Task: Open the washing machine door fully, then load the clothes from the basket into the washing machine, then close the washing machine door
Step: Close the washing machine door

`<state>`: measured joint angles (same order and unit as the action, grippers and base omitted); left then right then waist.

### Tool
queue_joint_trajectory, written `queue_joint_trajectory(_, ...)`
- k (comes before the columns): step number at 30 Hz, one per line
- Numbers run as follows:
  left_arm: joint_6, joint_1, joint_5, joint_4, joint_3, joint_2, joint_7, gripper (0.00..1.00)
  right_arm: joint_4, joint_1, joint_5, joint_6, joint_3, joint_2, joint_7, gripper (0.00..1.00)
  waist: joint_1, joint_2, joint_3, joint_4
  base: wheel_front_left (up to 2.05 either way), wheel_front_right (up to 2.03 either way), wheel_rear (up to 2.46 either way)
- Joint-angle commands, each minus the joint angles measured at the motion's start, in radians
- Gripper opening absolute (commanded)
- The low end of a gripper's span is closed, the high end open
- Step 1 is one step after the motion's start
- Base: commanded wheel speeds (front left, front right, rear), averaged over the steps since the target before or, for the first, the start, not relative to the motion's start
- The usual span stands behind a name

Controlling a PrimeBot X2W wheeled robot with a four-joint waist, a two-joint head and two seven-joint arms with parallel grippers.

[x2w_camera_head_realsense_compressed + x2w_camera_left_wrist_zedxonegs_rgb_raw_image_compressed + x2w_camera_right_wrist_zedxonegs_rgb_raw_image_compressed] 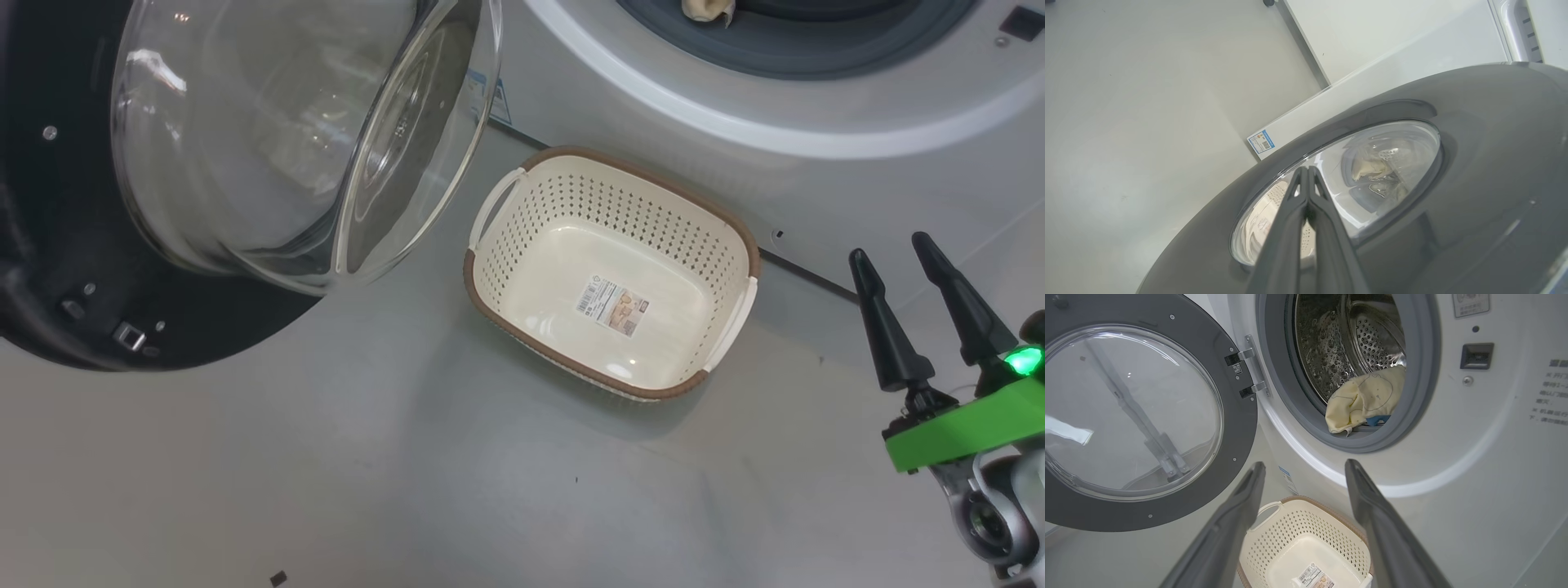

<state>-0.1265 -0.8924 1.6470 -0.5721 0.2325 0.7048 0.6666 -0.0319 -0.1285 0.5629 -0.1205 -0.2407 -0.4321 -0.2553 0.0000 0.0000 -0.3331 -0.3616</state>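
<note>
The washing machine door (269,139) stands swung open at the left, its glass bowl bulging toward me. My left gripper (1306,171) is shut, its tips at the outer face of the door (1474,163) by the glass; whether they touch is unclear. Inside the steel drum of the washing machine (1474,457) lie the pale yellow clothes (1367,400), resting on the grey gasket lip. The cream basket (522,245) sits on the floor below the opening, holding nothing but its label. My right gripper (896,253) hovers open to the basket's right, nothing between its fingers.
The door's metal hinge (1247,371) joins it to the machine's left side. A dark latch socket (1476,355) sits right of the opening. A blue sticker (1261,141) marks the machine's lower front. Pale grey floor (408,474) spreads in front of the basket.
</note>
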Motion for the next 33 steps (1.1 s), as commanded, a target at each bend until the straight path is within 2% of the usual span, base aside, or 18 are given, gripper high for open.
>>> queue_joint_trajectory(1, -0.004, -0.011, 0.002, 0.036, -0.049, 0.077, 0.015, 0.00, -0.025, -0.007, -0.002, -0.010, -0.006, -0.013, -0.006, 1.00, 0.0000, 0.0000, 0.006, -0.001, 0.00, 0.00, 0.00)
queue_joint_trajectory(20, -0.004, 0.030, 0.037, 0.197, -0.079, 0.068, 0.170, 0.00, -0.021, 0.007, -0.003, -0.010, 0.022, 0.011, -0.006, 1.00, 0.0000, 0.0000, 0.047, 0.000, 0.00, 0.00, 0.00)
queue_joint_trajectory(33, -0.004, 0.058, 0.040, 0.328, -0.089, 0.036, 0.252, 0.00, -0.015, 0.030, -0.006, -0.010, 0.064, 0.033, -0.006, 1.00, 0.0000, 0.0000, 0.085, 0.027, 0.00, 0.00, 0.00)
